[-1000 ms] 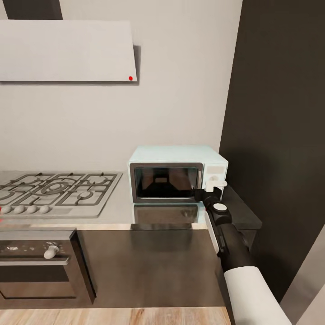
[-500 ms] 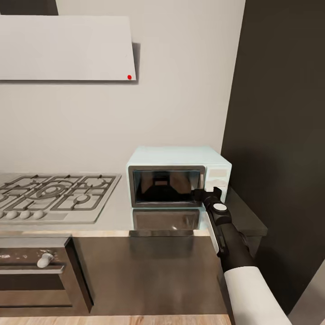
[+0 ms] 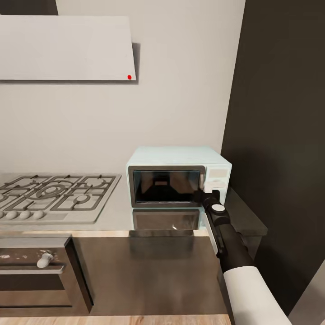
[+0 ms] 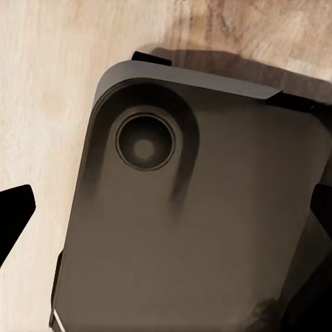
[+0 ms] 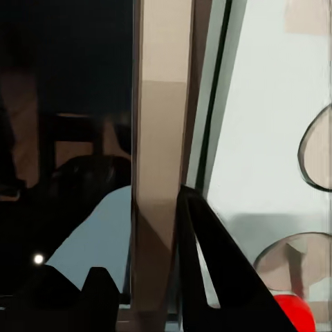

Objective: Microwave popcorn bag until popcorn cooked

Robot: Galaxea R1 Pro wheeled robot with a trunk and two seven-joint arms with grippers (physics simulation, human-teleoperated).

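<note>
Right pincer (image 3: 206, 195) at microwave (image 3: 178, 175) front, on the seam btwn dark glass door and knob panel; in right wrist view, dark fingers (image 5: 207, 270) straddle the door's pale right edge strip (image 5: 160, 159), one either side, gap narrow, prob. closing on the edge but can't confirm firm contact. Vs half a sec ago: pincer nudged slightly up and in toward the door edge, wrist disc a touch higher; vs a full sec ago, whole head view shifted (hob (image 3: 54, 195) and oven (image 3: 38, 275) slid left/down), so camera/base moved, not the kitchen. Door reads shut, dark shape behind the glass, too murky to call it the popcorn bag; bag's place not certain from these views, none seen on the grey worktop (image 3: 117, 212). Likely meaning: lining up on door or controls, so either opening to load or finishing closing before heating; can't say which. Red light (image 5: 294, 312) low on panel in right wrist view. Left pincer (image 4: 166, 228): black tips at both frame edges, set wide, nothing held, over robot's dark base (image 4: 194, 207) and wood floor (image 4: 48, 83).
</note>
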